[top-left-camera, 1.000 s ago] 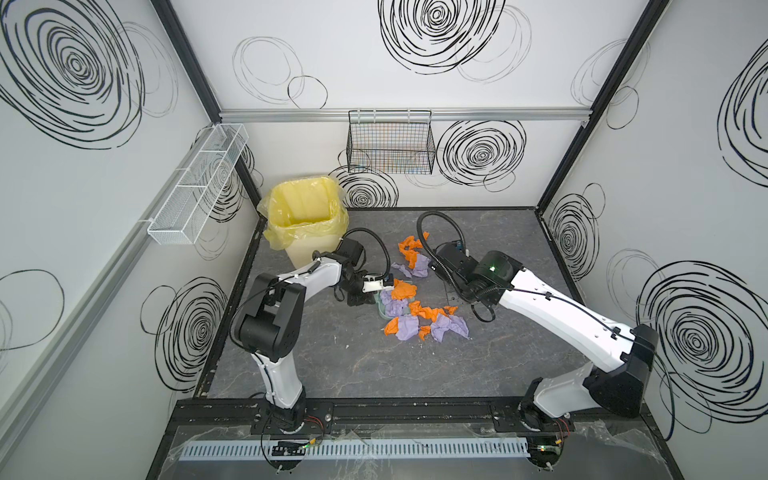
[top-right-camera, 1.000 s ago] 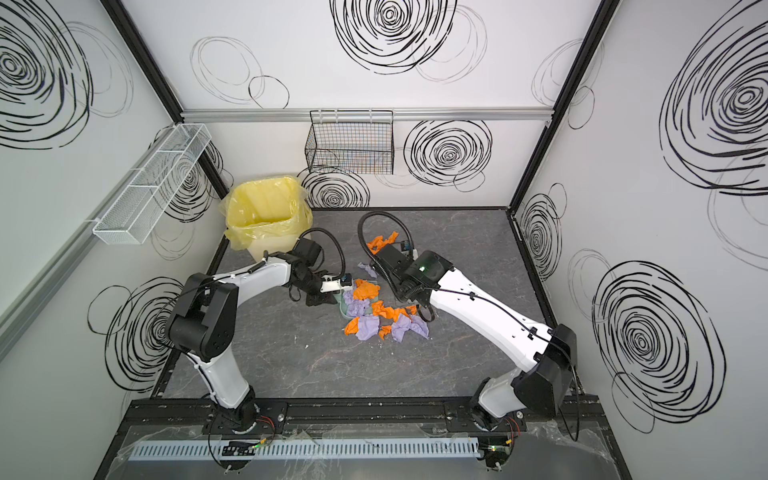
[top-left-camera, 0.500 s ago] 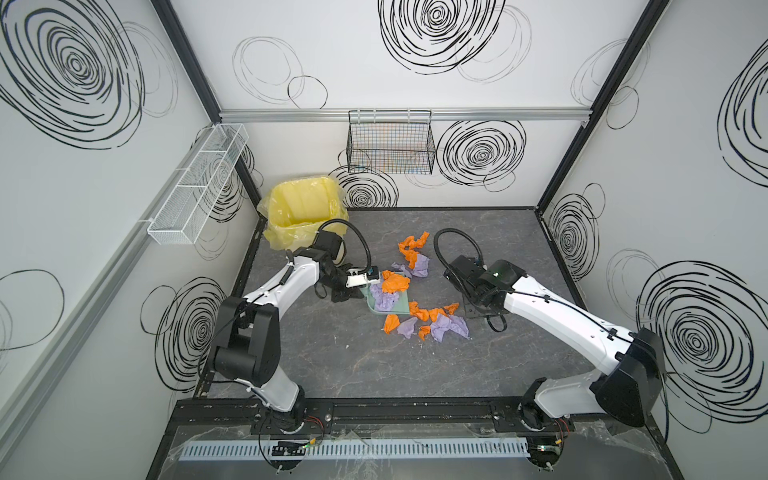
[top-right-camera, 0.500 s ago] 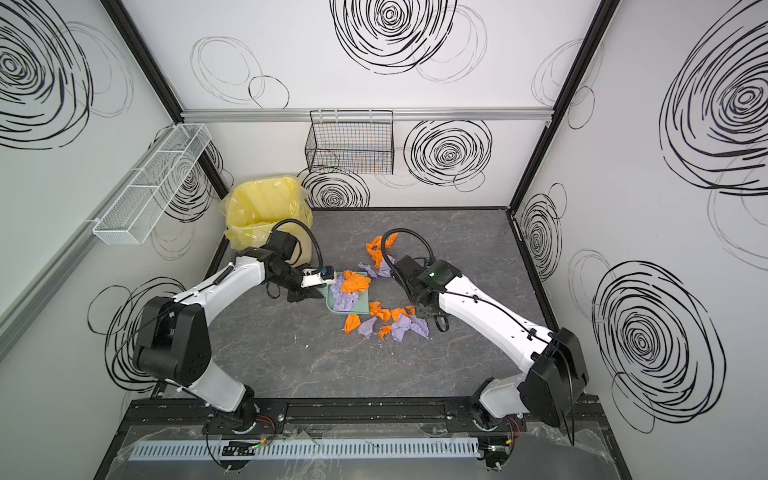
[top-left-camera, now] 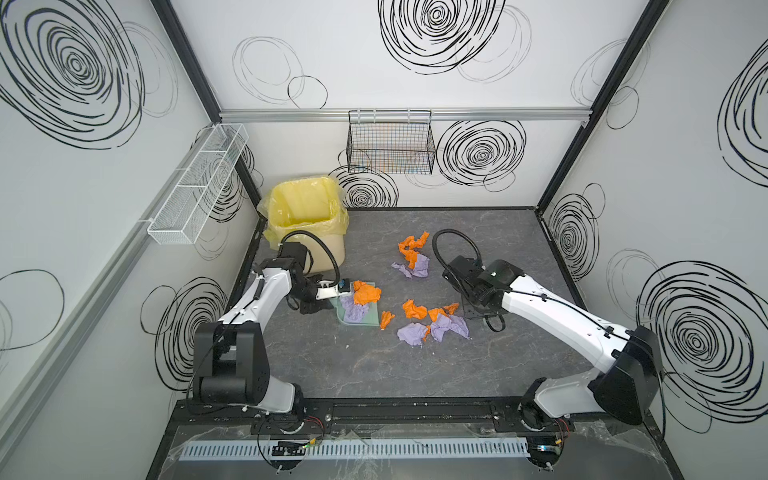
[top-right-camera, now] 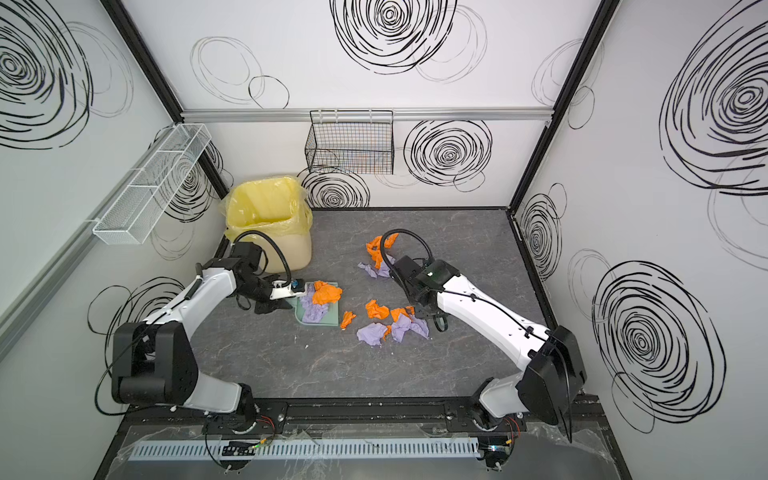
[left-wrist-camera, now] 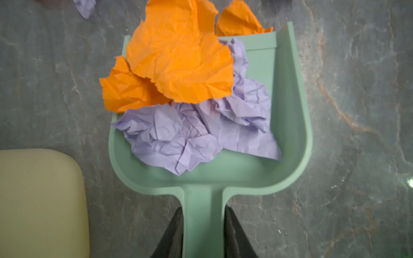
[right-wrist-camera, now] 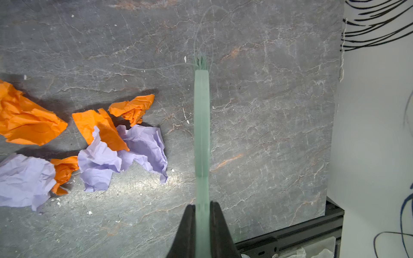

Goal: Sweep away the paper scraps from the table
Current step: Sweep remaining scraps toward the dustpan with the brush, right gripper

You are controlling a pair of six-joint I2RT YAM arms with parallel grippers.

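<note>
Left wrist view shows the left gripper (left-wrist-camera: pixel 203 221) clamped on the handle of the mint-green plastic dustpan (left-wrist-camera: pixel 290 125), which holds a load of crumpled orange and lilac paper scraps (left-wrist-camera: pixel 178 73). One orange wad overhangs its side wall. A second ago the dustpan sat deeper in the heap at mid-table. It has since drawn back toward the left edge of the dark grey marble-veined table (top-left-camera: pixel 478 374), and now lies close to the cream bin with the yellow plastic liner (top-left-camera: pixel 305 216) in the far left corner. I judge the first scoop done and another scoop from the heap next, though I cannot tell whether the dustpan is off the surface. The right gripper (right-wrist-camera: pixel 202 212) is shut on the pale green hand brush (right-wrist-camera: pixel 201 134), which has swung out to the right-hand side of the leftover heap. Most scraps remain on the table. One loose cluster (top-left-camera: pixel 432 324) lies between dustpan and brush, and a smaller group (top-left-camera: pixel 413 253) lies nearer the far edge. They look light, springy and easily scattered.
</note>
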